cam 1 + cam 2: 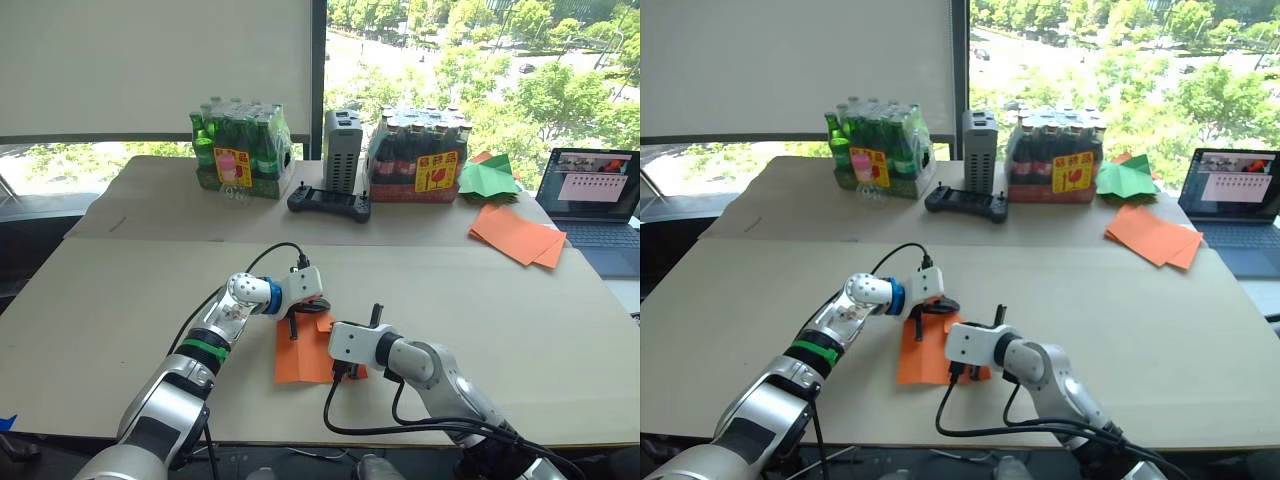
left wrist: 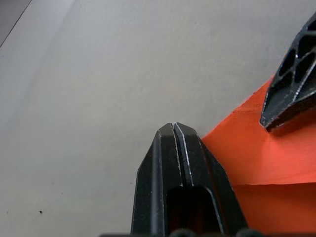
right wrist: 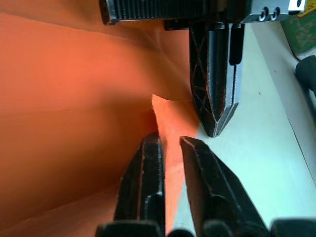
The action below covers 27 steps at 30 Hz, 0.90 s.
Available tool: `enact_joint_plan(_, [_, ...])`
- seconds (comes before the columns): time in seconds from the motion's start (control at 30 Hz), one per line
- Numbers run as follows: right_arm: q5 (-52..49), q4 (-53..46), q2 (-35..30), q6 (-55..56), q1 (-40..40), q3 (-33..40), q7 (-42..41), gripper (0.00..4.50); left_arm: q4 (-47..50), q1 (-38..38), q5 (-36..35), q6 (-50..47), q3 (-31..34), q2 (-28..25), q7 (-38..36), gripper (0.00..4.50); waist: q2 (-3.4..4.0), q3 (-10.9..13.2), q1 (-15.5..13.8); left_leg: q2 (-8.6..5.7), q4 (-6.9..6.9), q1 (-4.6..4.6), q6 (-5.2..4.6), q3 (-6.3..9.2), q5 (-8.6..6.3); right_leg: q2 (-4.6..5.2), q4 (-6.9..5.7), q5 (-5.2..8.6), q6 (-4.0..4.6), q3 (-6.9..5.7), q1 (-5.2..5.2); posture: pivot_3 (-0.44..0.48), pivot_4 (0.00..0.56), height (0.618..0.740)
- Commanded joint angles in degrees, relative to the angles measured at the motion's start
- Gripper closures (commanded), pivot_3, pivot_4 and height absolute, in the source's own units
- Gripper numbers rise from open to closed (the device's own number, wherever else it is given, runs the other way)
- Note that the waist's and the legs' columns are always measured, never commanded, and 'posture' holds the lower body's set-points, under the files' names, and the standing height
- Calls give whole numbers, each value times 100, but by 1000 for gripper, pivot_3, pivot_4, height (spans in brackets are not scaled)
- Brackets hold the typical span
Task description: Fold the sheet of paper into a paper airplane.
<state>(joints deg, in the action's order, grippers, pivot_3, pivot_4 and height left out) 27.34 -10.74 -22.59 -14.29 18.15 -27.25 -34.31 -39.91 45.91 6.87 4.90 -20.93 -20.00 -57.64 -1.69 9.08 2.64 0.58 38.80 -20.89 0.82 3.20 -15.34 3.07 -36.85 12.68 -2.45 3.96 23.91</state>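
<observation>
The orange sheet of paper (image 1: 298, 362) lies on the near middle of the table (image 1: 120, 300), with a crease across it and one far corner lifted. My left gripper (image 2: 174, 127) is shut with nothing in it, its tip pressing down at the sheet's far edge (image 1: 292, 326). My right gripper (image 3: 170, 140) comes in from the right and is slightly open around the raised orange corner flap (image 3: 170, 118), which runs between its two fingers. In the right wrist view the left gripper (image 3: 215, 123) stands just beyond that flap.
At the back of the table stand a pack of green bottles (image 1: 240, 150), a grey box (image 1: 342, 150), a black controller (image 1: 328, 203) and a pack of dark bottles (image 1: 418, 155). A green paper shape (image 1: 487, 178), a stack of orange sheets (image 1: 515, 235) and a laptop (image 1: 595, 195) sit at the right.
</observation>
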Motion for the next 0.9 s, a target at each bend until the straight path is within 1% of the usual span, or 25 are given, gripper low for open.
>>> enact_joint_plan(0.03, [-108,-53,67,-220,-37,58,-132,2196,-377,-138,332,-83,-147,-99,101,4500,-3,-3,0,0,-1,4,0,0,0,0,0,1,-1,0,-4,0,150,733])
enact_joint_plan(0.07, [-274,-129,141,-337,-46,171,-194,1879,-381,-144,318,-90,-141,-89,105,4500,-4,-4,1,1,-2,7,0,0,0,-1,1,2,-3,0,-7,0,150,733])
enact_joint_plan(0.1, [-451,-226,205,-458,-50,279,-278,1469,-381,-152,306,-92,-134,-84,108,4500,-4,-4,3,1,-2,9,-1,0,0,-1,1,3,-5,0,-10,0,150,733])
enact_joint_plan(0.13, [-651,-347,271,-620,-37,404,-376,1198,-382,-157,300,-92,-131,-78,114,4500,-4,-4,3,1,-3,13,-1,0,-1,-1,1,3,-5,0,-14,0,150,733])
enact_joint_plan(0.23, [-1470,-783,611,-1319,66,868,-676,1198,-384,-159,294,-81,-127,-64,131,4500,-4,-4,7,2,-3,14,-1,2,-1,-2,2,2,-4,0,-17,0,150,733])
enact_joint_plan(0.37, [-2211,-842,791,-1778,226,1277,-856,1198,-402,-150,293,-58,-128,-37,154,4500,-4,-4,2,2,-2,15,-1,3,-1,-2,1,2,-3,0,-17,0,150,733])
enact_joint_plan(0.4, [-2309,-767,788,-1826,273,1331,-854,1725,-394,-153,290,-51,-129,-34,154,4500,-4,-4,-1,2,-1,15,-1,3,-1,-1,1,2,-3,0,-18,0,150,733])
enact_joint_plan(0.47, [-2368,-573,730,-1864,368,1337,-812,2364,-374,-157,284,-42,-131,-32,148,4500,-3,-4,-1,2,-3,16,-2,3,-1,-2,3,2,-3,-1,-19,0,150,733])
enact_joint_plan(0.5, [-2350,-433,694,-1862,426,1304,-785,2761,-365,-158,285,-37,-131,-31,149,4500,-4,-4,2,2,-3,16,-2,2,-1,-1,4,2,-4,-1,-19,0,150,733])
enact_joint_plan(0.53, [-2322,-230,703,-1878,512,1283,-716,3032,-356,-158,285,-26,-131,-30,151,4500,-4,-4,3,2,-3,16,-2,1,-1,-1,4,3,-4,-1,-19,0,150,733])
enact_joint_plan(0.6, [-2323,58,739,-1861,633,1252,-635,3709,-342,-157,287,-15,-132,-26,157,4500,-4,-4,2,2,-3,18,-2,1,-1,-2,3,3,-5,-1,-19,0,150,733])
enact_joint_plan(0.67, [-2330,279,767,-1772,709,1196,-597,4466,-326,-157,288,-13,-134,-22,163,4500,-3,-4,-1,2,-5,17,-2,1,-1,-2,3,3,-4,-1,-18,0,150,733])
enact_joint_plan(0.9, [-2225,945,804,-1452,855,991,-471,4466,-224,-184,304,-26,-141,-45,196,4500,-3,-4,0,2,-5,15,-2,2,-2,-1,5,2,-3,-1,-18,0,150,733])
